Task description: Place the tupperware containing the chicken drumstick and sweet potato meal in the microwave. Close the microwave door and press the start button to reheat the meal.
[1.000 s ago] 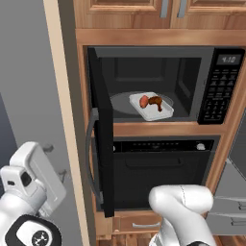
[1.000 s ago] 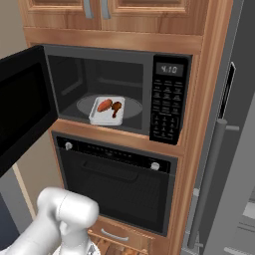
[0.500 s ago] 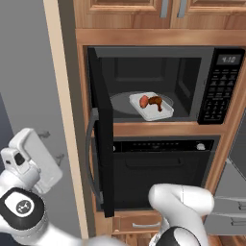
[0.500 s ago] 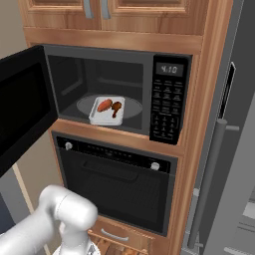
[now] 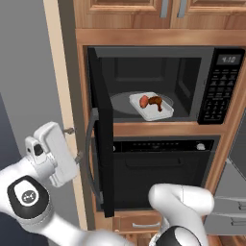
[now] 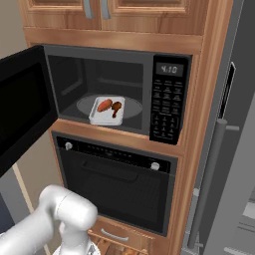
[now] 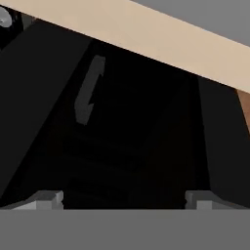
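the microwave (image 5: 158,81) sits built into a wooden cabinet column (image 6: 209,99), above a black oven (image 6: 119,184). its small display (image 6: 169,69) reads 4:10 in the right base view; the white marks on the keypad (image 6: 163,107) are too small to read. the microwave door (image 5: 98,129) stands swung wide open, edge-on in the left base view, its long grey bar handle (image 5: 89,158) facing the pincer.

the pincer (image 5: 72,143) hangs low and outside the door, its white hand just beside the handle, and its two tips stand wide apart, released, with nothing between them. in the hand view the fingertips (image 7: 46,199) frame a dark surface with a grey bar on it.

the tupperware (image 5: 151,105) lies on the round glass plate (image 6: 89,103) inside the cavity, up and beyond the pincer on the far side of the door, well apart from it. an orange-red lump and a brown drumstick lie in it.

since a second ago the hand has risen and drawn nearer the handle; the tupperware and door have not shifted.
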Tool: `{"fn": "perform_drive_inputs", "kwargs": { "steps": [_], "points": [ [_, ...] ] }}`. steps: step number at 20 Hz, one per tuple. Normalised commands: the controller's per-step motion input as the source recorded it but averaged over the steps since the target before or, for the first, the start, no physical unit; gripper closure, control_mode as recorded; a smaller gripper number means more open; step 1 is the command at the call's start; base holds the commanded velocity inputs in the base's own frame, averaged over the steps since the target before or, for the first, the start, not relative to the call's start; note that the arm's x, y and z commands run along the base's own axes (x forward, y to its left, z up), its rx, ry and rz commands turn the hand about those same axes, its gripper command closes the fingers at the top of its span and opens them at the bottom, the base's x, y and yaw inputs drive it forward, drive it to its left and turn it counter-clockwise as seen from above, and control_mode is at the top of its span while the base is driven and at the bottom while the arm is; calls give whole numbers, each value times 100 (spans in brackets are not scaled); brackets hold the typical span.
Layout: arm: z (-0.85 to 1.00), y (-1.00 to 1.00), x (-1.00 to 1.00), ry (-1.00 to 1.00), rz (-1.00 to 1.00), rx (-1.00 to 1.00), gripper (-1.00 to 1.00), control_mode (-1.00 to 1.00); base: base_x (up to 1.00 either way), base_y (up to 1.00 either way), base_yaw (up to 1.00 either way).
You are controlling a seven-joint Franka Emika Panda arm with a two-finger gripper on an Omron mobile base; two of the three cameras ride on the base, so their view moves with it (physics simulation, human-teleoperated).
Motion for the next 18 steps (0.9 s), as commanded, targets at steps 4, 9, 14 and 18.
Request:
{"fn": "perform_drive_inputs", "kwargs": {
  "steps": [4,9,14,18],
  "points": [
    [0,-100,-43,-11,-9,4,-100,-100,0,0,0],
    [0,-100,-25,-3,-6,7,-100,-100,0,0,0],
    [0,-100,-16,-2,-4,11,-100,-100,0,0,0],
    [0,-100,-3,0,-2,12,-100,-100,0,0,0]
  ]
}}
